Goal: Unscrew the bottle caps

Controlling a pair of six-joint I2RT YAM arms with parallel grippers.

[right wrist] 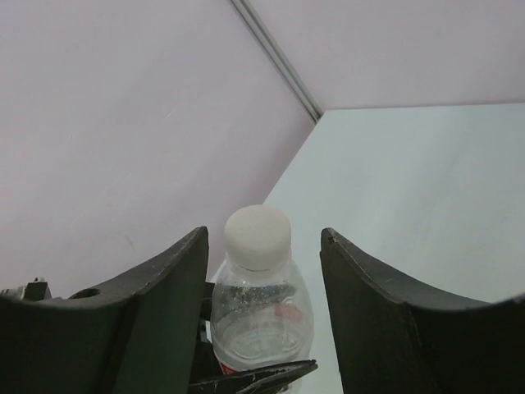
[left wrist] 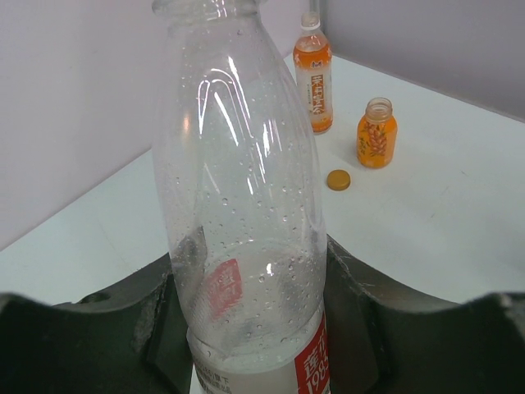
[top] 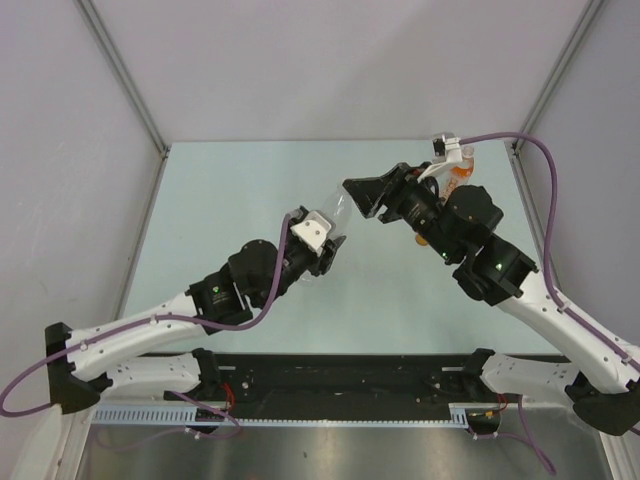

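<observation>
Currently the bench (top: 230, 200) is being used as a resting place for two of the three bottles, while the third is being worked on over its middle. The clear bottle (left wrist: 246, 205) is being held by its lower body in the left claw (left wrist: 250, 295), whose fingers are being pressed against both flanks. It is being tilted with its neck toward the other arm, a pose judged to offer the top for twisting while the body is being stopped from turning. Only droplets are being shown on its inner wall. No standing liquid is being seen, though the lowest part is being hidden by a label, so a little may be lying there.

The right claw (right wrist: 262, 240) is being shown parted, one finger on each side of the whitish cap (right wrist: 257, 236). A gap is showing on both sides, so nothing is being gripped by it yet.

Near the far right corner the tall orange bottle (left wrist: 313, 82) is being supported upright on the bench, orange to the neck and sealed by its white cap (left wrist: 309, 22). Near it the squat orange bottle (left wrist: 376, 135) is being supported upright with its neck open. The orange cap (left wrist: 338, 180) is lying loose on the bench close to its foot, so one cap of three is judged done.
</observation>
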